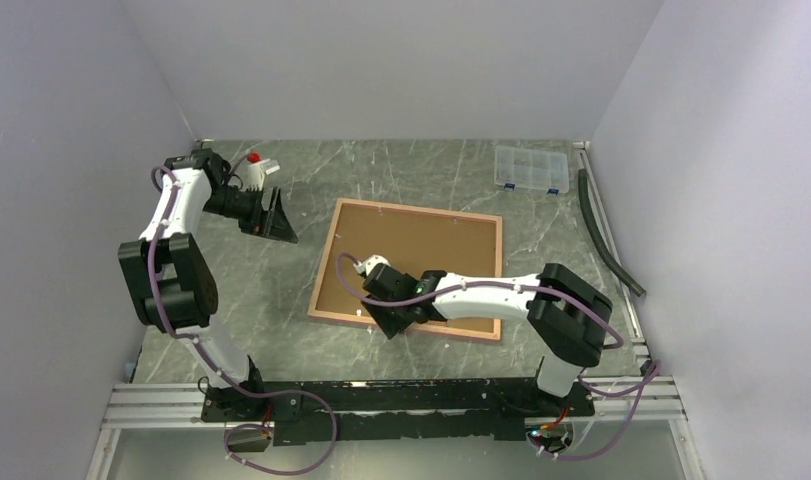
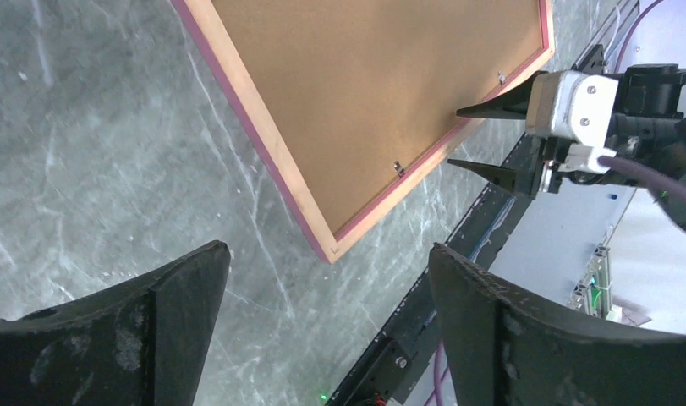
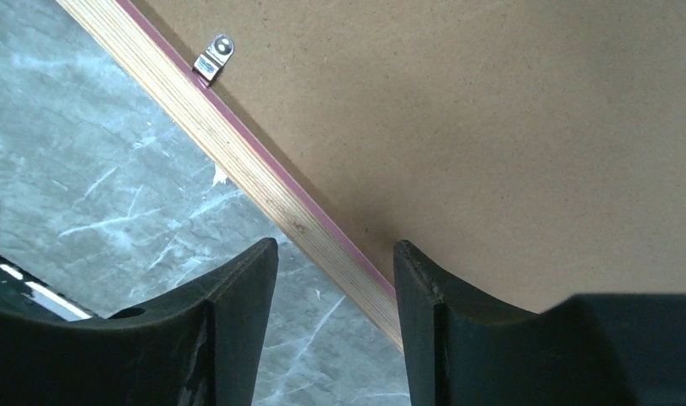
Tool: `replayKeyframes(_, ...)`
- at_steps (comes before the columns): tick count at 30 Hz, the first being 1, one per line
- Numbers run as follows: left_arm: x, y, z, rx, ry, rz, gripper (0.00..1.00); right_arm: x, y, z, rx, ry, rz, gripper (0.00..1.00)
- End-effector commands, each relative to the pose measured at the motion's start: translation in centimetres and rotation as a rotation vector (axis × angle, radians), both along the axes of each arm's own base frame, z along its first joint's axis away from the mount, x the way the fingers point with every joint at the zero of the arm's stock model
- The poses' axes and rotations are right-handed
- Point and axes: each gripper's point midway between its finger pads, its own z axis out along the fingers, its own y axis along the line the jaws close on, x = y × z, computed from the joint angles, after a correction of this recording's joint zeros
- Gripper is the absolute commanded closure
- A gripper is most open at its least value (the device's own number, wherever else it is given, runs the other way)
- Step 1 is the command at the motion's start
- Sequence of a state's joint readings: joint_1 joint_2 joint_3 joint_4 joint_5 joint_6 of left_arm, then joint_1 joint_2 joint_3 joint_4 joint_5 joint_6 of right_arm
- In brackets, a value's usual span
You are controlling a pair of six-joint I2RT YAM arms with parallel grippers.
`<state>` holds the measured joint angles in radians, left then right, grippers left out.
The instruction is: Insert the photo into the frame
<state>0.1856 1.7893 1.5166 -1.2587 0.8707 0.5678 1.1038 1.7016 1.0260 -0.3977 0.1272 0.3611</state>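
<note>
Top external view puts the right gripper, jaws half spread and empty, straddling the near rail of the face-down frame, whose long axis runs left to right; the left gripper, spread wide, is well apart, and the photo is unseen.

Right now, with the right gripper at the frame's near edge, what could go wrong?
1. The right gripper has its open jaws astride one rail of the frame; lifting there alone might tilt it or slide it across the table.
2. A metal clip sits on that rail nearby; a finger could snag it.
3. The backing board fills the frame and no photo shows, so whether it is inside cannot be checked.
</note>
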Motion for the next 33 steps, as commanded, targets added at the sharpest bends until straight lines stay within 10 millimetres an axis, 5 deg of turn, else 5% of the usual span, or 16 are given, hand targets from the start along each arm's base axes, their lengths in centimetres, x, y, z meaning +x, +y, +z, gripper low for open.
replayKeyframes(1, -1.3, 0.2, 1.8, 0.032, -0.072, -0.002, 0.06, 1.0, 0.4, 1.0, -0.056, -0.130, 0.024, 0.45)
replayKeyframes(9, -2.2, 0.3, 3.0, 0.058, -0.162, -0.001, 0.06, -0.1, 0.7, 0.2, -0.087, -0.166, 0.063, 0.64)
replayKeyframes(13, -3.6, -0.4, 5.4, -0.035, -0.399, -0.054, 0.05, -0.2, 1.4, 0.8, -0.084, -0.189, 0.086, 0.80)
replayKeyframes(17, -5.5, -0.6, 5.7, 0.032, -0.615, -0.131, 0.05, -0.1, 2.8, 2.5, -0.034, -0.194, 0.107, 0.98)
replayKeyframes(26, -12.6, -2.3, 1.2, 0.097, -0.911, -0.539, 0.05, -0.6, 6.3, 8.6, 0.132, -0.161, 0.169, 1.00)
replayKeyframes(33, -11.1, -2.9, 1.0, 0.350, -1.468, -0.756, 0.05, -1.6, 8.0, 12.9, 0.276, -0.098, 0.194, 1.00)
